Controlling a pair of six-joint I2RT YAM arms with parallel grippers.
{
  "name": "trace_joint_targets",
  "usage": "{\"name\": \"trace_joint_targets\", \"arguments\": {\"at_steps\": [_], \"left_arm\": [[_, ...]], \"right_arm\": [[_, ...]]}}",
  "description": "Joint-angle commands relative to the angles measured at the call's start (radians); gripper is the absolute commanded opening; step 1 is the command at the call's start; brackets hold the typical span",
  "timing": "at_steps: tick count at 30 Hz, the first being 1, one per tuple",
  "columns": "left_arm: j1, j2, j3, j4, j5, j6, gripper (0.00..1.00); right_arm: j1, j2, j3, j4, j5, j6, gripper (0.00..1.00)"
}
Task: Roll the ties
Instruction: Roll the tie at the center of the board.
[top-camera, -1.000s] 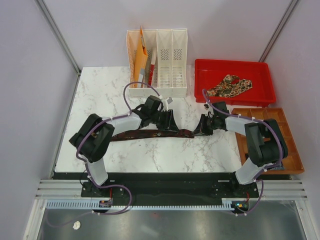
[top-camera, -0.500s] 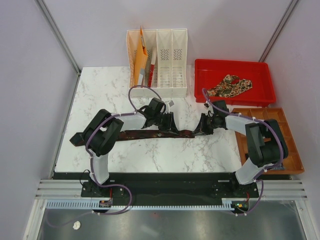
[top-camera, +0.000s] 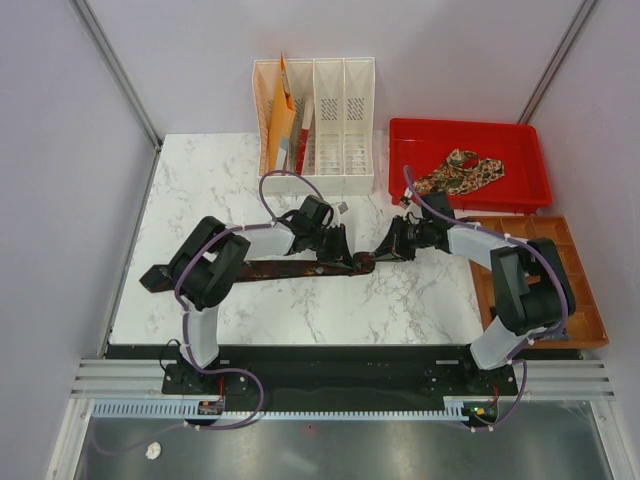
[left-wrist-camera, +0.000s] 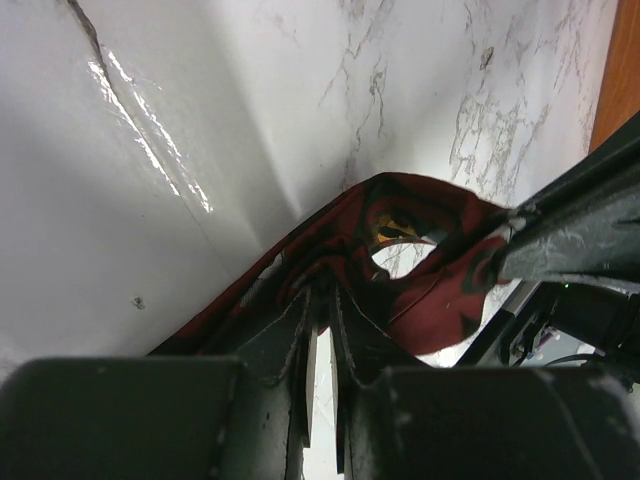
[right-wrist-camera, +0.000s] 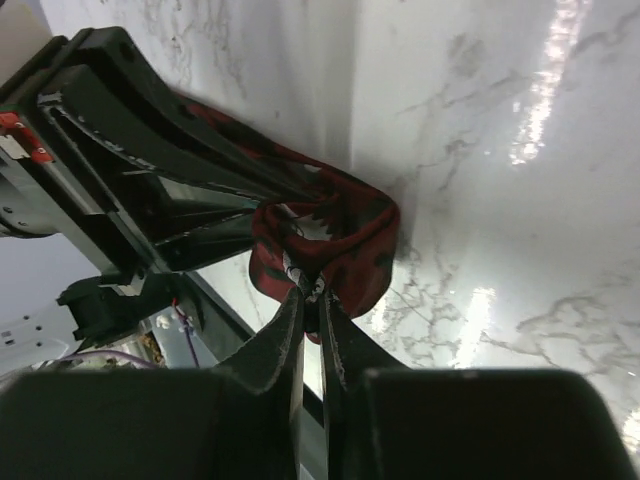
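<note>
The dark maroon tie (top-camera: 270, 268) lies flat across the marble table, its left end near the table's left edge. Its right end is folded back into a small loop (top-camera: 363, 263). My left gripper (top-camera: 343, 256) presses down on the tie just left of that loop; in the left wrist view the left gripper (left-wrist-camera: 325, 292) is shut on the maroon fabric (left-wrist-camera: 420, 270). My right gripper (top-camera: 380, 253) holds the folded end; in the right wrist view the right gripper (right-wrist-camera: 318, 297) pinches the loop (right-wrist-camera: 335, 235). The tan paisley tie (top-camera: 460, 172) lies bunched in the red tray.
A white file rack (top-camera: 340, 125) with orange folders (top-camera: 283, 115) stands at the back of the table. The red tray (top-camera: 470, 127) sits back right. A brown compartment tray (top-camera: 580, 310) lies along the right edge.
My right gripper has moved left with the tie's right end, folding it over into a loop against the left gripper. The left gripper's jaws have closed down on the tie.
</note>
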Motion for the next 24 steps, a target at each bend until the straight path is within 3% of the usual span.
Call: {"name": "trace_joint_targets", "arguments": {"at_steps": [1,11,20,24], "left_arm": [[-0.004,0.039,0.011,-0.044,-0.05,0.038,0.16],[0.003,0.018,0.011,-0.047,-0.05,0.031,0.16],[0.012,-0.093,-0.044,-0.032,-0.05,0.014,0.29],[0.025,-0.153,-0.081,-0.023,-0.046,0.005,0.39]], "right_arm": [[0.035,0.031,0.047,0.086,-0.091,0.073,0.15],[0.073,0.181,0.112,-0.002,-0.021,-0.007,0.0],[0.077,0.226,0.152,-0.118,0.139,-0.114,0.0],[0.08,0.238,0.165,-0.144,0.177,-0.148,0.0]]}}
